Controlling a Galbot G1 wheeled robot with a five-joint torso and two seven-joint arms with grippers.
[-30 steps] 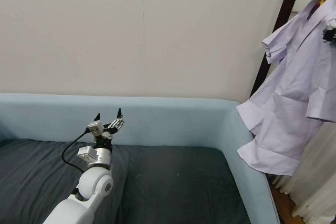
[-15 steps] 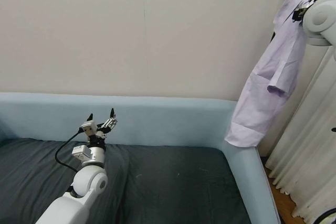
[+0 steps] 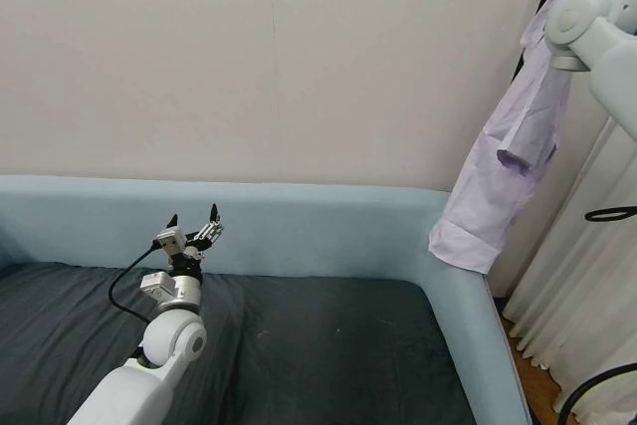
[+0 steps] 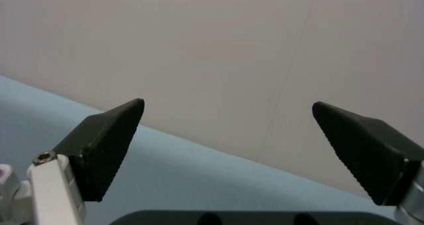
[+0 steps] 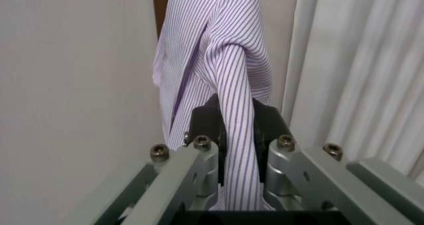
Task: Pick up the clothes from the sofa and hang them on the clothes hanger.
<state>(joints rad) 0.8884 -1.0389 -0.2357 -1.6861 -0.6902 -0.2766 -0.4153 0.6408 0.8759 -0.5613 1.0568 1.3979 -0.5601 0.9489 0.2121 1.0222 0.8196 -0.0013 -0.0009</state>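
Head view: the left gripper point(image 3: 192, 217) is held above the sofa point(image 3: 328, 226) seat near its back edge, fingers spread wide. Past the sofa's right end, the striped shirt point(image 3: 508, 146) is held aloft, pinched in the right gripper point(image 5: 235, 123).

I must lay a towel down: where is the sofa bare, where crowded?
Bare: the dark seat between the open left gripper and the right armrest. Crowded: above that armrest, where the shirt hangs from the right gripper.
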